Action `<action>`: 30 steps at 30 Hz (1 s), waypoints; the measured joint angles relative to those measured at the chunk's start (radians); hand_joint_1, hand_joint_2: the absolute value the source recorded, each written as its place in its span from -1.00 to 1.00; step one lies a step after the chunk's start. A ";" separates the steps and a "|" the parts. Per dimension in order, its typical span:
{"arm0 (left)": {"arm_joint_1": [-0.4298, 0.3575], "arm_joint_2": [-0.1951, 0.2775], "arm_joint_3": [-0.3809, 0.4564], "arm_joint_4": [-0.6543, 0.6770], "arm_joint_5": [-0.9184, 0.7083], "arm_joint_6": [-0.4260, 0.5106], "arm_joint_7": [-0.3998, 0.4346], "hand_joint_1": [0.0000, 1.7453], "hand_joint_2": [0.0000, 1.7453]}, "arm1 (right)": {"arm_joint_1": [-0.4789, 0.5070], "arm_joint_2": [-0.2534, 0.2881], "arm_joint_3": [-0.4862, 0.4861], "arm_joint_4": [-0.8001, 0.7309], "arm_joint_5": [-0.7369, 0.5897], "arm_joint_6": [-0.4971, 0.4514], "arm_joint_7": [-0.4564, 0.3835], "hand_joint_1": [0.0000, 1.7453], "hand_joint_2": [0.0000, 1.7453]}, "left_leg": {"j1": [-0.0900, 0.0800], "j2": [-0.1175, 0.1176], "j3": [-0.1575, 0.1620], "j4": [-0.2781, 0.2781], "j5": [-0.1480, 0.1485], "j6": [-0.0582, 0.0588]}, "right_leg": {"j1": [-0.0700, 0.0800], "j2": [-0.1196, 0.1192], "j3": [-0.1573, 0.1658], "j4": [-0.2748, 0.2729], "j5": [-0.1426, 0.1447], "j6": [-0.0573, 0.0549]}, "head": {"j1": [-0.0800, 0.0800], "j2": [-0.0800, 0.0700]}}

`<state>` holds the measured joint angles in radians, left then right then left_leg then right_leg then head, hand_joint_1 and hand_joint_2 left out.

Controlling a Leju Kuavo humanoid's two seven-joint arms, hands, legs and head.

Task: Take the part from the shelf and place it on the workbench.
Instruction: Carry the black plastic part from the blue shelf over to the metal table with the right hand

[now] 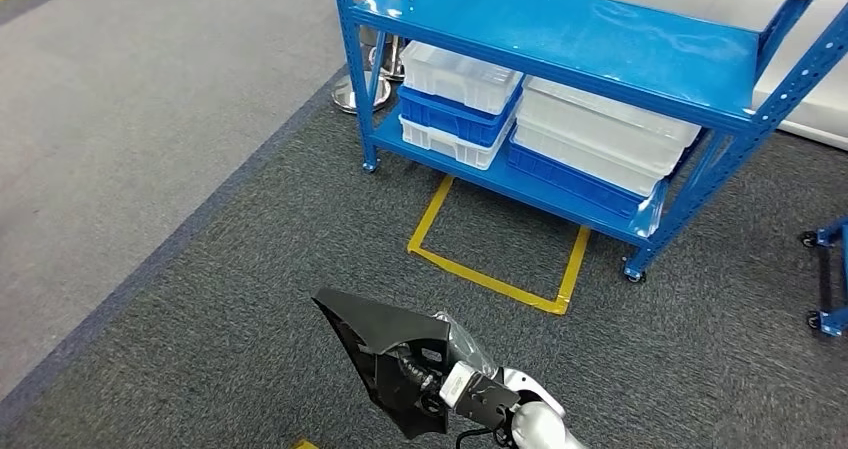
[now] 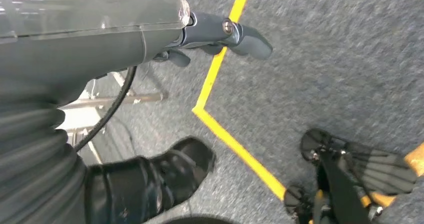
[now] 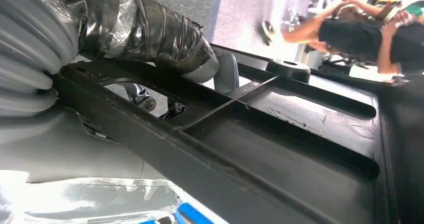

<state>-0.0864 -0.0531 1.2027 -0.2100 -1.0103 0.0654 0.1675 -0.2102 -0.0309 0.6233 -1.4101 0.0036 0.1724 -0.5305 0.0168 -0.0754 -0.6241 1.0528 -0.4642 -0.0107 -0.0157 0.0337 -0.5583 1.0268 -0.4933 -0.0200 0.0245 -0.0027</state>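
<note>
Part held clear of the shelf

Shelf (image 1: 560, 29), blue, stands ahead on grey carpet. Black part (image 1: 385, 354) hangs low above the carpet, long axis running from its pointed tip at upper left down toward the right hand (image 1: 470, 384), whose fingers (image 3: 150, 29) clasp its ribbed frame. Left hand (image 2: 220, 34) holds nothing, fingers loosely extended.

A blue metal shelf rack (image 1: 600, 59) stood on dark grey carpet (image 1: 250, 259), rolling on small casters. Its lower shelf carried stacked white and blue plastic bins (image 1: 455, 104) at one end and wider white bins over a blue one (image 1: 600, 139) beside them. On the carpet just in front of the rack, yellow tape (image 1: 495, 274) marked an open rectangle. Left of the rack, a darker border strip divided the carpet from a lighter grey floor (image 1: 130, 89). Behind the rack's left leg stood a round chrome base (image 1: 355, 91). To the rack's right, a blue wheeled frame (image 1: 828, 269) sat at the edge.
</note>
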 joint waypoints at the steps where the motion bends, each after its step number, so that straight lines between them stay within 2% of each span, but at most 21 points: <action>1: -0.001 0.000 0.000 0.000 -0.001 0.000 0.001 -1.00 1.00 | 0.001 0.000 0.000 -0.002 0.000 0.000 0.000 0.98 1.00 | 0.000 0.026 -0.018 0.043 -0.029 -0.003 | -0.001 -0.014 -0.001 -0.003 0.003 -0.004 | -0.002 0.000; 3: -0.004 0.000 0.000 0.000 -0.001 0.000 0.002 -1.00 1.00 | 0.003 -0.002 0.000 -0.003 0.000 0.000 0.000 0.98 1.00 | 0.000 0.060 -0.070 0.167 -0.095 -0.009 | 0.003 -0.041 -0.004 -0.003 0.004 -0.008 | -0.005 0.000; 4: -0.004 0.001 0.000 0.000 -0.002 0.000 0.002 -1.00 1.00 | 0.005 -0.003 0.000 -0.003 0.001 0.000 0.000 0.98 1.00 | 0.001 0.064 -0.090 0.220 -0.117 -0.012 | 0.004 -0.055 -0.006 -0.002 0.004 -0.008 | -0.005 0.000; 5: -0.004 0.001 0.000 0.000 -0.002 0.000 0.002 -1.00 1.00 | 0.007 -0.004 0.000 -0.003 0.002 0.000 0.000 0.98 1.00 | 0.001 0.066 -0.093 0.240 -0.119 -0.013 | 0.005 -0.069 -0.008 -0.001 0.004 -0.008 | -0.005 0.000; 6: -0.002 0.002 0.000 0.000 -0.003 -0.001 0.002 -1.00 1.00 | 0.008 -0.004 0.000 -0.003 0.002 0.000 0.000 0.98 1.00 | 0.001 0.070 -0.077 0.221 -0.103 -0.014 | 0.005 -0.082 -0.009 0.000 0.004 -0.008 | -0.005 0.000; 7: -0.001 0.002 0.000 0.000 -0.004 -0.001 0.003 -1.00 1.00 | 0.009 -0.004 0.000 -0.004 0.003 0.000 0.000 0.98 1.00 | 0.002 0.077 -0.043 0.168 -0.074 -0.013 | 0.005 -0.094 -0.009 0.001 0.003 -0.007 | -0.005 0.000; 9: -0.002 0.004 -0.001 0.000 -0.005 -0.002 0.003 -1.00 1.00 | 0.009 -0.004 0.000 -0.008 0.004 0.000 -0.001 0.98 1.00 | -0.003 0.113 0.034 0.029 -0.027 -0.007 | 0.009 -0.114 -0.008 0.005 0.001 -0.003 | -0.004 0.000; 10: -0.003 0.005 -0.001 0.000 -0.005 -0.002 0.003 -1.00 1.00 | 0.009 -0.004 0.000 -0.010 0.006 0.000 -0.001 0.98 1.00 | -0.006 0.126 0.055 -0.014 -0.018 0.000 | 0.011 -0.122 -0.008 0.006 0.001 0.000 | -0.004 0.000; 11: -0.004 0.005 -0.001 0.000 -0.006 -0.002 0.003 -1.00 1.00 | 0.009 -0.004 0.000 -0.012 0.007 0.000 -0.002 0.98 1.00 | -0.010 0.133 0.063 -0.035 -0.017 0.006 | 0.013 -0.130 -0.008 0.006 0.001 0.004 | -0.004 0.000; 13: -0.002 0.006 -0.002 0.000 -0.007 -0.002 0.004 -1.00 1.00 | 0.009 -0.005 0.000 -0.016 0.009 0.000 -0.002 0.98 1.00 | -0.012 0.116 0.060 -0.040 -0.011 0.020 | 0.015 -0.145 -0.006 0.004 0.002 0.015 | -0.003 0.000; 14: -0.001 0.007 -0.002 0.000 -0.007 -0.002 0.004 -1.00 1.00 | 0.008 -0.005 0.000 -0.019 0.009 0.000 -0.002 0.98 1.00 | -0.010 0.107 0.061 -0.044 -0.007 0.025 | 0.013 -0.138 -0.006 0.008 -0.003 0.021 | -0.003 0.000; 16: -0.001 0.007 -0.003 0.000 -0.007 -0.002 0.005 -1.00 1.00 | 0.008 -0.005 0.000 -0.023 0.010 -0.001 -0.004 0.98 1.00 | -0.004 0.092 0.062 -0.053 0.003 0.039 | 0.009 -0.094 -0.026 0.061 -0.044 0.031 | -0.002 0.000; 18: -0.003 0.007 -0.004 0.000 -0.009 -0.002 0.006 -1.00 1.00 | 0.012 -0.008 0.000 -0.025 0.010 -0.002 -0.005 0.98 1.00 | -0.004 0.075 0.056 -0.053 0.009 0.047 | 0.006 -0.050 -0.079 0.182 -0.111 0.035 | -0.001 0.000; 19: -0.004 0.007 -0.005 0.000 -0.010 -0.002 0.006 -1.00 1.00 | 0.015 -0.010 0.000 -0.025 0.010 -0.002 -0.005 0.98 1.00 | -0.004 0.063 0.052 -0.052 0.010 0.048 | 0.005 -0.043 -0.105 0.239 -0.132 0.036 | -0.001 0.000; 20: -0.004 0.007 -0.005 0.000 -0.010 -0.002 0.006 -1.00 1.00 | 0.019 -0.012 0.000 -0.025 0.010 -0.002 -0.005 0.98 1.00 | -0.005 0.051 0.050 -0.050 0.011 0.048 | 0.004 -0.040 -0.119 0.269 -0.135 0.036 | -0.001 0.000; 21: -0.004 0.008 -0.005 0.000 -0.010 -0.002 0.006 -1.00 1.00 | 0.021 -0.014 0.000 -0.025 0.010 -0.002 -0.005 0.98 1.00 | -0.005 0.038 0.048 -0.047 0.012 0.048 | 0.004 -0.039 -0.117 0.264 -0.120 0.035 | -0.002 0.000; 22: -0.003 0.008 -0.005 0.000 -0.010 -0.002 0.006 -1.00 1.00 | 0.022 -0.014 0.000 -0.025 0.010 -0.003 -0.005 0.98 1.00 | -0.005 0.025 0.046 -0.044 0.011 0.047 | 0.003 -0.034 -0.096 0.221 -0.088 0.033 | -0.002 0.000; 24: -0.004 0.008 -0.006 0.000 -0.011 -0.002 0.006 -1.00 1.00 | 0.022 -0.015 0.000 -0.027 0.011 -0.003 -0.005 0.98 1.00 | -0.006 0.003 0.042 -0.034 0.009 0.041 | 0.000 0.002 -0.036 0.094 -0.028 0.028 | -0.001 0.000; 26: -0.005 0.008 -0.006 0.000 -0.011 -0.002 0.006 -1.00 1.00 | 0.022 -0.016 0.000 -0.029 0.011 -0.003 -0.006 0.98 1.00 | -0.006 -0.018 0.033 -0.028 0.010 0.028 | 0.000 0.035 -0.007 0.026 -0.010 0.023 | -0.001 0.000; 28: -0.003 0.009 -0.006 0.000 -0.012 -0.002 0.006 -1.00 1.00 | 0.023 -0.017 0.000 -0.031 0.011 -0.003 -0.006 0.98 1.00 | -0.001 -0.037 0.024 -0.030 0.016 0.012 | 0.003 0.027 -0.006 0.018 -0.009 0.016 | -0.001 0.000; 30: 0.000 0.009 -0.006 0.000 -0.014 -0.002 0.006 -1.00 1.00 | 0.022 -0.017 0.000 -0.034 0.012 -0.003 -0.006 0.98 1.00 | 0.000 -0.021 0.014 -0.017 0.007 0.000 | 0.000 0.004 -0.003 0.006 -0.001 0.003 | -0.002 0.000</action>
<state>-0.0860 -0.0439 1.1967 -0.2096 -1.0240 0.0634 0.1730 -0.1883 -0.0483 0.6233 -1.4441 0.0154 0.1693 -0.5369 0.0171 -0.0959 -0.6099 1.0358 -0.4570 -0.0106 -0.0159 0.0378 -0.5612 1.0328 -0.4946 -0.0170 0.0222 -0.0027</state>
